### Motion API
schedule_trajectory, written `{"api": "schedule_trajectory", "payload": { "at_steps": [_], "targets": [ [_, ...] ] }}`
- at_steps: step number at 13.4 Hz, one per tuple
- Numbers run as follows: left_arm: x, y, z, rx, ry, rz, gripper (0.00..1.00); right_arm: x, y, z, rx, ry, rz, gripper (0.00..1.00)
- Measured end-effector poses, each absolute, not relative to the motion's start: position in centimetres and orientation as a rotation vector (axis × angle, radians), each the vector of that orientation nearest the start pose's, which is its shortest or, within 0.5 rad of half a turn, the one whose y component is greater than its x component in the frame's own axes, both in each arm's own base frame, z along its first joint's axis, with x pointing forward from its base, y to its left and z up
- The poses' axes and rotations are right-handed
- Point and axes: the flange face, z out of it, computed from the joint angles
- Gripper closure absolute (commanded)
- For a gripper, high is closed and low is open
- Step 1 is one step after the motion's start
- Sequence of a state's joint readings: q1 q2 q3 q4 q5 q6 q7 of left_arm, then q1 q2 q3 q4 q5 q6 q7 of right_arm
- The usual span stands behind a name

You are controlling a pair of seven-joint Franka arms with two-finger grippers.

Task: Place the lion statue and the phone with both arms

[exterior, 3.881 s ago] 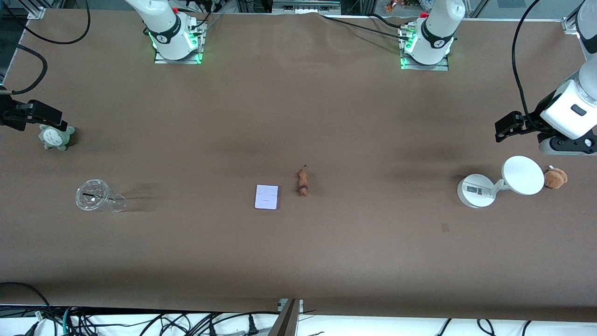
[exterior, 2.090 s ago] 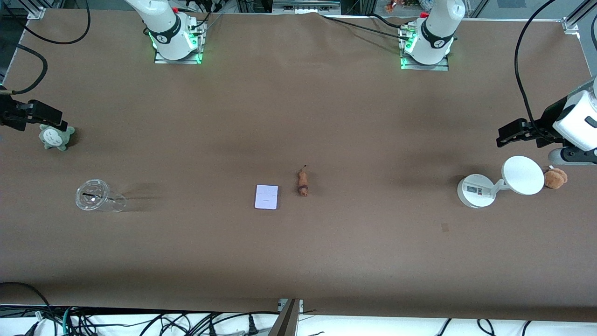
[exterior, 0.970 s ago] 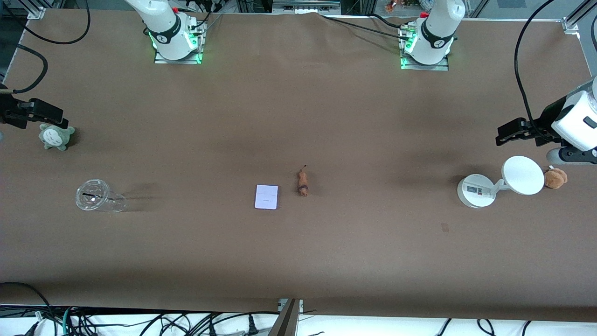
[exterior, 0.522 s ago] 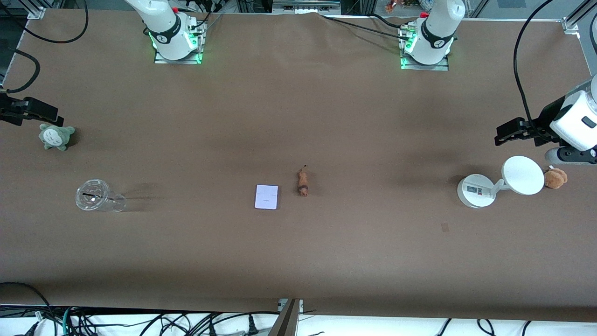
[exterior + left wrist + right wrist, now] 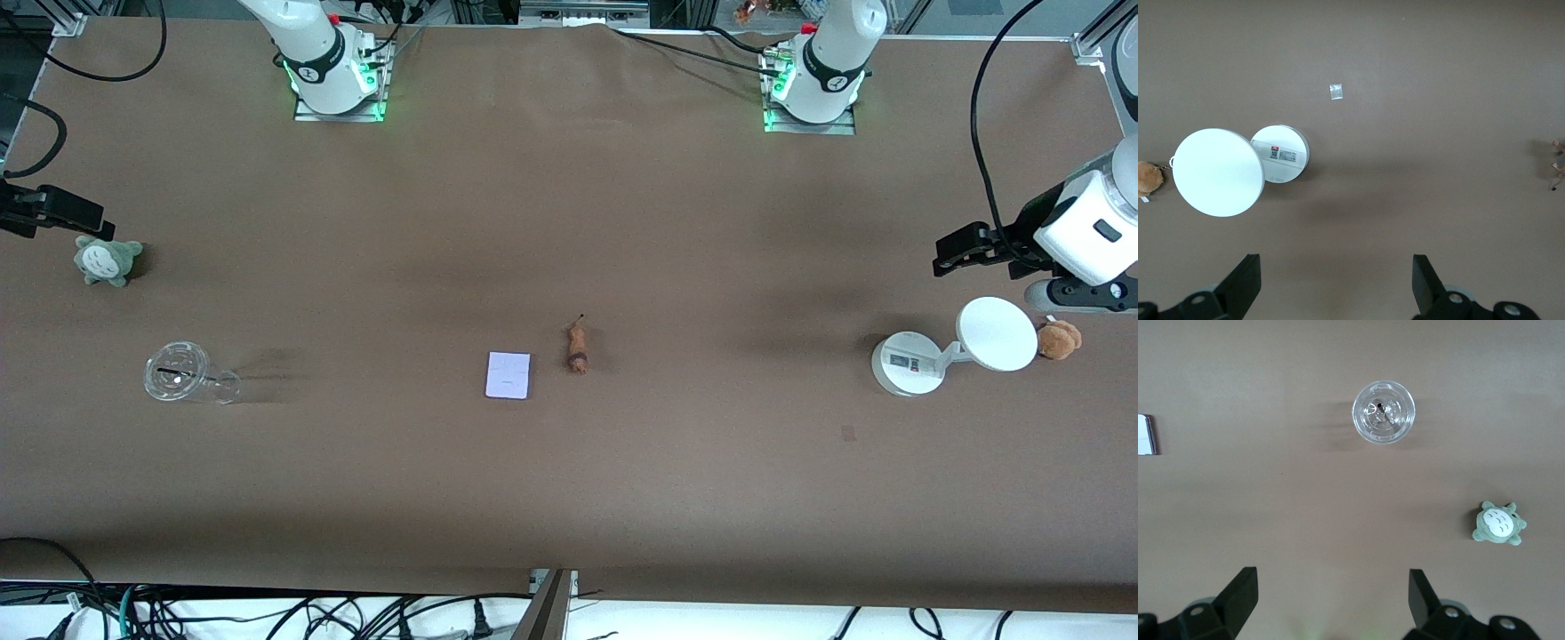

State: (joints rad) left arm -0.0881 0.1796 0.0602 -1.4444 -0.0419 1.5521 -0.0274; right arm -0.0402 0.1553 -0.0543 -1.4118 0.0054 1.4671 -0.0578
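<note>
Nearest the front camera, the phone (image 5: 508, 375) is lying flat near the middle of the bench (image 5: 569, 498), with the lion statue (image 5: 577, 348) lying just beside it, slightly farther back and apart from it. Toward the right arm's end a clear cup (image 5: 182, 375) is standing, and a green plush (image 5: 107, 260) is sitting farther back. Toward the left arm's end a white scale (image 5: 956, 347) is standing, a brown plush (image 5: 1059, 340) touching it. The right gripper (image 5: 76, 216) is hovering spread and empty over the green plush; the left gripper (image 5: 956, 252) is hovering spread and empty over the bench near the scale.
</note>
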Motion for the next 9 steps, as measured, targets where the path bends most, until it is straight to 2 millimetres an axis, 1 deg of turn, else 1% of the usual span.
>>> {"api": "schedule_trajectory", "payload": {
  "at_steps": [2,6,7,8,9],
  "targets": [
    [60.5,-2.4,57.9,-3.169,-0.001,0.116,0.00,59.0,-5.2,59.7,-3.132,0.055,0.167,0.00],
    [60.2,-1.1,57.9,-3.167,-0.036,0.149,0.00,59.2,-4.3,59.6,-3.130,0.031,0.171,0.00],
    [60.1,-1.4,57.9,-3.168,-0.028,0.163,0.00,59.2,-4.2,59.6,-3.130,0.028,0.171,0.00],
    [60.1,-2.1,57.8,-3.173,-0.008,0.170,0.00,59.2,-4.2,59.6,-3.129,0.025,0.171,0.00],
    [60.1,-3.5,57.6,-3.190,0.015,0.180,0.00,59.2,-4.2,59.6,-3.129,0.021,0.171,0.00]
  ]
}}
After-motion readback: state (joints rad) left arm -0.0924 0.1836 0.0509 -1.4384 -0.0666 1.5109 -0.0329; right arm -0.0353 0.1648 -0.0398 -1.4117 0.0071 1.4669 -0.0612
